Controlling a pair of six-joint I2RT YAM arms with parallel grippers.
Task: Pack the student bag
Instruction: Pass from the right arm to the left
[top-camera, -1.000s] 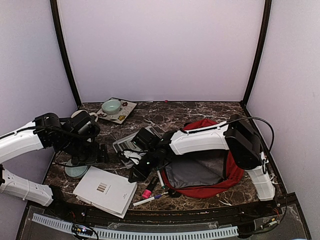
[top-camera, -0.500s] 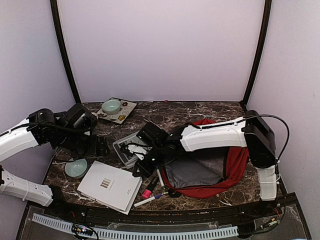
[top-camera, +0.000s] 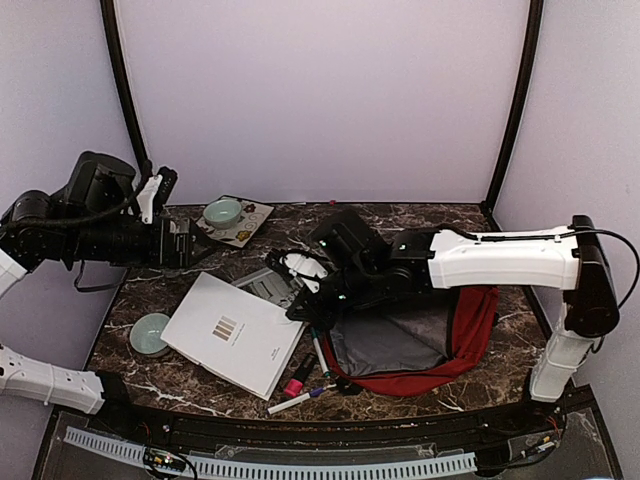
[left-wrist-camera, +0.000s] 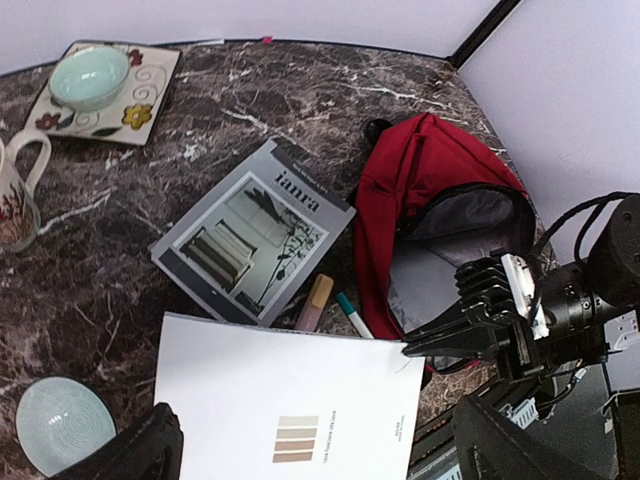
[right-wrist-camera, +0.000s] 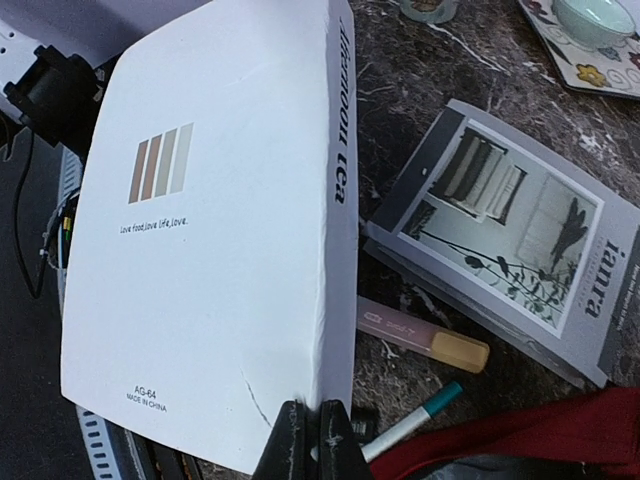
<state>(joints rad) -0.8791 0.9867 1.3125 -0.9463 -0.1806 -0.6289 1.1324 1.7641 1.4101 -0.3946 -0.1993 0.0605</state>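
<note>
The red student bag (top-camera: 470, 325) lies open at the right with its grey lining showing; it also shows in the left wrist view (left-wrist-camera: 430, 190). My right gripper (top-camera: 300, 310) is shut on the near corner of a flat white book (top-camera: 235, 330) and holds that edge tilted up off the table, as the right wrist view shows (right-wrist-camera: 315, 425). The book's cover has brown stripes (right-wrist-camera: 200, 250). My left gripper (top-camera: 185, 245) is raised at the left, open and empty, well above the book (left-wrist-camera: 290, 400).
A grey magazine (top-camera: 262, 284) lies behind the book. A pink highlighter (right-wrist-camera: 420, 335) and a teal pen (right-wrist-camera: 415, 420) lie beside the bag. A pale saucer (top-camera: 150, 333) sits at the left, a patterned tray with a bowl (top-camera: 245, 228) at the back, a mug (left-wrist-camera: 15, 195) nearby.
The right gripper has moved back and up with the book's corner, tilting and shifting the book to the right. The left arm has risen.
</note>
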